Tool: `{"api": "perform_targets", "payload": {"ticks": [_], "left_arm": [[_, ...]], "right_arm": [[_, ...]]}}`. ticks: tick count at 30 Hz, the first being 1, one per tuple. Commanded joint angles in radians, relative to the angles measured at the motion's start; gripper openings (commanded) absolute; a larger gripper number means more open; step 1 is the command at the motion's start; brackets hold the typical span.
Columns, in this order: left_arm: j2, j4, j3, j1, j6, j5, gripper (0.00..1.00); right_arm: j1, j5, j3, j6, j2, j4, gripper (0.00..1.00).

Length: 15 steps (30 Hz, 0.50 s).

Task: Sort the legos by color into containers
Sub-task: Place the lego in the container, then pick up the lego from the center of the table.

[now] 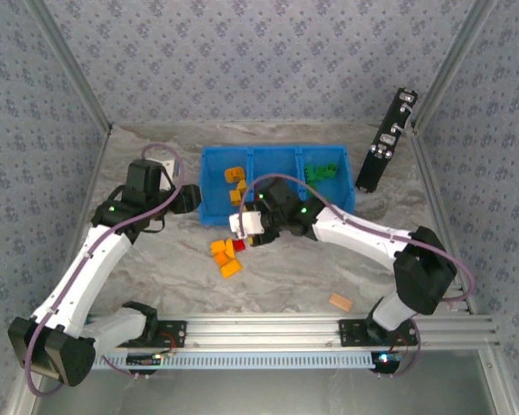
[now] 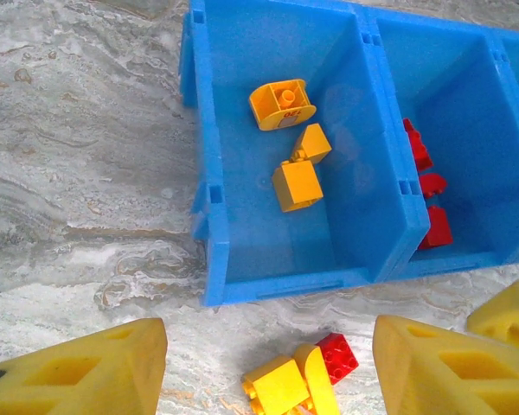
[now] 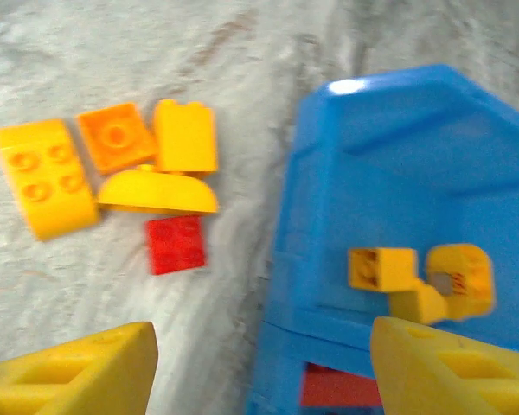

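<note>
The left gripper (image 2: 268,367) and right gripper (image 3: 259,372) both hang open and empty. Centre-left, the red brick (image 3: 176,245) seemingly touches a yellow dome (image 3: 156,192); pinching there could drag both along.

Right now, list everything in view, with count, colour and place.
tray: one, blue, three compartments, far centre
orange-yellow legos: three, left compartment
red legos: at least three, middle compartment
green legos: count unclear, right compartment
loose orange-yellow legos: four, on table before tray
loose red lego: one, beside them
block: one, tan, near right
device: one, black, right of tray
left gripper: yellow fingers, open, by tray's left end
right gripper: yellow fingers, open, above tray's front edge
</note>
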<state>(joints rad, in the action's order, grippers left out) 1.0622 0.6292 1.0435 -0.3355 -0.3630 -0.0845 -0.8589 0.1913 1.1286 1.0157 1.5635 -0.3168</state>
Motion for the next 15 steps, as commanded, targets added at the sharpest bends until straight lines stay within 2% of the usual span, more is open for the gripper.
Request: {"api": "perform_targets", "payload": {"ticks": [1,10,15], "left_arm": [[-0.016,0.013,0.001,0.007,0.015,0.005,0.64],[-0.032,0.028,0.001,0.013,0.028,0.008,0.65],[-0.057,0.044,0.003,0.040,0.036,0.002,0.66]], "right_arm": [[-0.012,0.023,-0.035,0.041,0.032,0.002,0.68],[-0.075,0.016,0.015,0.098,0.180,0.003,0.68],[-0.072,0.037,0.044,0.088,0.256,0.014,0.68]]}}
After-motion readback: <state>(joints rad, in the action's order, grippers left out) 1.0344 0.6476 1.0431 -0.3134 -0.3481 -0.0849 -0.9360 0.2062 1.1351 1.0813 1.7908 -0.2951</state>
